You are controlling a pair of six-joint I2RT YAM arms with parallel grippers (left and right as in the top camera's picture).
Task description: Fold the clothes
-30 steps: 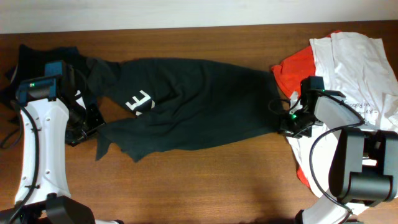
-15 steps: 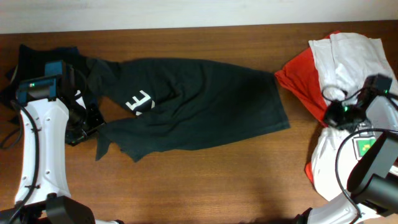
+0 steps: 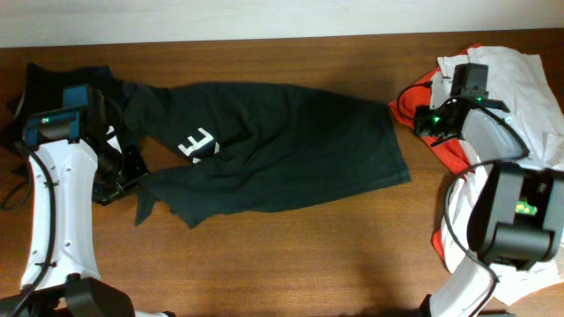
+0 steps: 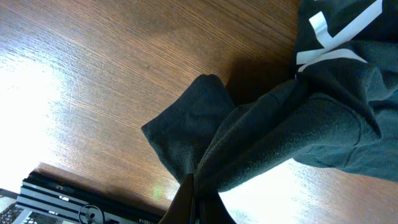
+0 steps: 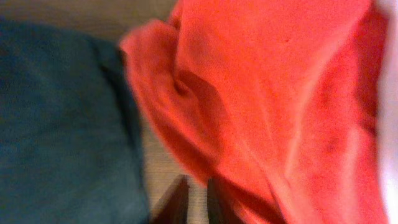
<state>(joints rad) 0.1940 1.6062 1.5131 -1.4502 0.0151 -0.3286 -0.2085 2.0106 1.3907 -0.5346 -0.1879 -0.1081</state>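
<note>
A dark green T-shirt [image 3: 282,150] with a white print lies spread across the middle of the table. My left gripper [image 3: 119,180] is at its lower left edge; in the left wrist view the jaws [image 4: 196,190] are shut on a fold of the dark cloth [image 4: 273,143]. My right gripper [image 3: 425,123] hovers over the left edge of a red garment [image 3: 445,145], just right of the shirt's right hem. In the right wrist view its fingers [image 5: 194,196] are nearly together with only wood between them, beside the red garment [image 5: 273,93] and the shirt [image 5: 62,124].
A white garment [image 3: 507,79] lies over the red one at the right end of the table. More dark cloth [image 3: 48,84] is bunched at the far left behind the left arm. Bare wood runs along the front [image 3: 291,255].
My right gripper has left the shirt's lower right hem, swung out to the right, then come back to the red garment's left edge. The shirt's hem lies flat. The left arm has not moved.
</note>
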